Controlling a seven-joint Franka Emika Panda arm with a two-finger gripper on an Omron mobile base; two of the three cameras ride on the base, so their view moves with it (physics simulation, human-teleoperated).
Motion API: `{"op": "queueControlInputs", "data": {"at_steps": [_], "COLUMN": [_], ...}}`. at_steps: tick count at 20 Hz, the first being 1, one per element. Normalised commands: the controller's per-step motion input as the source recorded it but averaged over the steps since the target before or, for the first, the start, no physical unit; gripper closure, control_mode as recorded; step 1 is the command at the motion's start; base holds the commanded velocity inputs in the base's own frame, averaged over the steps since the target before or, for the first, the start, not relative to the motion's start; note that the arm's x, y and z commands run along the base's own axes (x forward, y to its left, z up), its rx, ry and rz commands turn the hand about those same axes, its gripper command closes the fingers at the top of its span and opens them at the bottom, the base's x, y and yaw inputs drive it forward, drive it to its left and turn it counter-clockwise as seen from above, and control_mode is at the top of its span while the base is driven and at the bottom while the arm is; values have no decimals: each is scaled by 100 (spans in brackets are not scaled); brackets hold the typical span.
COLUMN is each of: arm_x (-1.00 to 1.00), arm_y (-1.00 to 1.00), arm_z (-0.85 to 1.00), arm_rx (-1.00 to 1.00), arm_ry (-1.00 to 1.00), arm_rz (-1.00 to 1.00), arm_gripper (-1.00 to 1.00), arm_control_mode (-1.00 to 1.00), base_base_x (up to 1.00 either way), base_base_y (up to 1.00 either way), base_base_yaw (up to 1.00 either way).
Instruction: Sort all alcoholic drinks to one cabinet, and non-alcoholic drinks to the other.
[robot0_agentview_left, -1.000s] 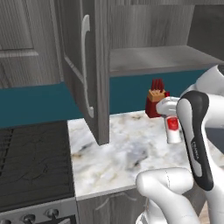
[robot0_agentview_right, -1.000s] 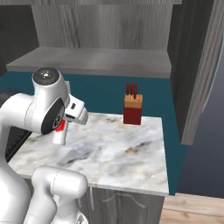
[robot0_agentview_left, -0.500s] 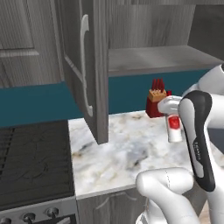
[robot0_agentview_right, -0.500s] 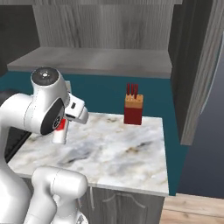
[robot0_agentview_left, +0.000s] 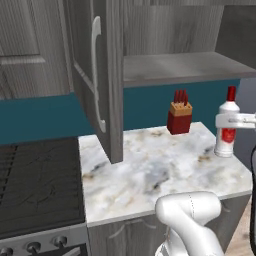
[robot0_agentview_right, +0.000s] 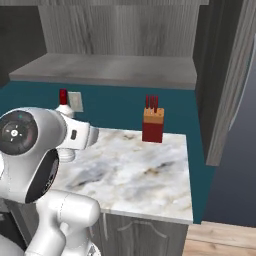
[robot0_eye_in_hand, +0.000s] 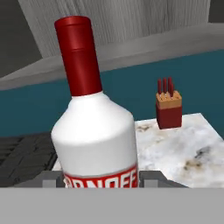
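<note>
The tool (robot0_agentview_left: 231, 120) is clamped around the body of a red-capped bottle (robot0_agentview_left: 227, 129), held upright over the right end of the marble surface (robot0_agentview_left: 150, 175). Best to keep it vertical, lift clear of the knife block (robot0_agentview_left: 179, 113), and carry it smoothly to the open cabinet shelf (robot0_agentview_left: 180, 67).

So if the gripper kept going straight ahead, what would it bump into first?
The gripper is shut on the bottle. Straight ahead, past the bottle, likely the teal wall over the counter, though depth is unclear.
</note>
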Motion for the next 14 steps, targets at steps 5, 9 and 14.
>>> {"op": "queueControlInputs", "data": {"at_steps": [5,9,14], "arm_x": [-15,22,61], "arm_y": [-1,0,-2], "arm_z": [69,60,46], "arm_rx": [0,0,-3], "arm_ry": [-30,-9,0], "arm_rz": [0,0,0], "arm_gripper": [100,100,100], "arm_control_mode": [-100,-100,-100], "base_base_x": [0,0,0], "base_base_y": [0,0,0], "base_base_yaw": [0,0,0]}}
